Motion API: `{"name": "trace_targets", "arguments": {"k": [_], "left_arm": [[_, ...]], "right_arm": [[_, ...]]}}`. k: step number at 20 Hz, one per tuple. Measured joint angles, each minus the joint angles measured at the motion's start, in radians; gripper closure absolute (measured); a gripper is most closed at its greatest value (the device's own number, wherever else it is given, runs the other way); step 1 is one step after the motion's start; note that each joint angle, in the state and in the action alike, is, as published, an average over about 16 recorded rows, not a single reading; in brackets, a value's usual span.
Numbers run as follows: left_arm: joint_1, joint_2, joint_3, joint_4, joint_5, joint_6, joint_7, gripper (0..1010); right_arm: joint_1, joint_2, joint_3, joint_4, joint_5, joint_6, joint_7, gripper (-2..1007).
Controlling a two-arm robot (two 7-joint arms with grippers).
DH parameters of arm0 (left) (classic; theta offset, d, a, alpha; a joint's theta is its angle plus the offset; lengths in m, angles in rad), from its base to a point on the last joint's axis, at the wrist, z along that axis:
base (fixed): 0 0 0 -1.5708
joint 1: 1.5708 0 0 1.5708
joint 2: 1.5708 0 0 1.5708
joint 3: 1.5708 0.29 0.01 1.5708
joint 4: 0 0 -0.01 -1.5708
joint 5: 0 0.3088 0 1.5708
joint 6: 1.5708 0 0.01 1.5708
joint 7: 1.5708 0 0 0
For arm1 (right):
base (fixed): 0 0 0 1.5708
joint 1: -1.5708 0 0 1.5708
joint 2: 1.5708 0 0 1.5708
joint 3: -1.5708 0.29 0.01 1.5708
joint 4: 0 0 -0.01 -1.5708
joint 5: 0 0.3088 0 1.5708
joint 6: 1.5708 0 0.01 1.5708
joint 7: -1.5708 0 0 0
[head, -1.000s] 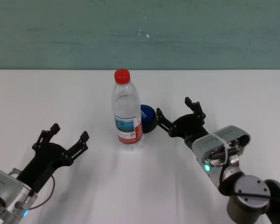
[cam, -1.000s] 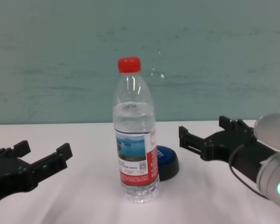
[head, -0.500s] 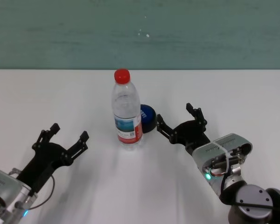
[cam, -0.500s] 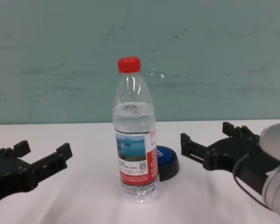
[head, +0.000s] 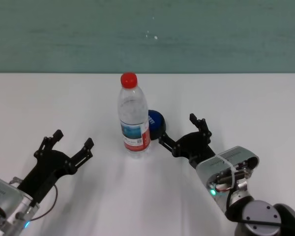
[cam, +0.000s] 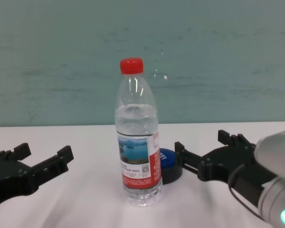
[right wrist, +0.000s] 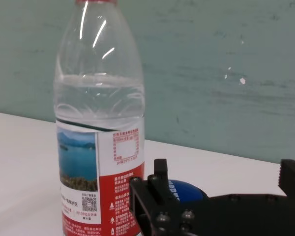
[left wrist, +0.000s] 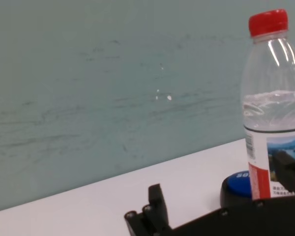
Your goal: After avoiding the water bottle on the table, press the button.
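The water bottle (head: 133, 118) stands upright mid-table, clear with a red cap and lake label; it also shows in the chest view (cam: 137, 142), left wrist view (left wrist: 274, 113) and right wrist view (right wrist: 101, 128). The blue button (head: 156, 123) sits just behind and right of it, half hidden by the bottle in the chest view (cam: 170, 161). My right gripper (head: 183, 132) is open, low over the table (head: 236, 98), its nearer fingertip close beside the button's right side. My left gripper (head: 71, 138) is open and empty at the front left, apart from the bottle.
A teal wall (head: 147, 34) runs behind the table's far edge.
My right gripper has shifted slightly left and back, closing in on the button's right side. The bottle, button and left arm have not moved.
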State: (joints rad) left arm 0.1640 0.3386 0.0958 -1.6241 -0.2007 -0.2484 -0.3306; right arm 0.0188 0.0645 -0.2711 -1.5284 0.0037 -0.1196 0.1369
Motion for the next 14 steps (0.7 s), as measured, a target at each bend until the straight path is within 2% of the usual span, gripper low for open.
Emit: {"name": "trace_targets", "arguments": {"k": [14], "left_arm": [[0.000, 0.000, 0.000, 0.000, 0.000, 0.000, 0.000, 0]], "right_arm": [[-0.006, -0.006, -0.007, 0.000, -0.007, 0.001, -0.003, 1]]}}
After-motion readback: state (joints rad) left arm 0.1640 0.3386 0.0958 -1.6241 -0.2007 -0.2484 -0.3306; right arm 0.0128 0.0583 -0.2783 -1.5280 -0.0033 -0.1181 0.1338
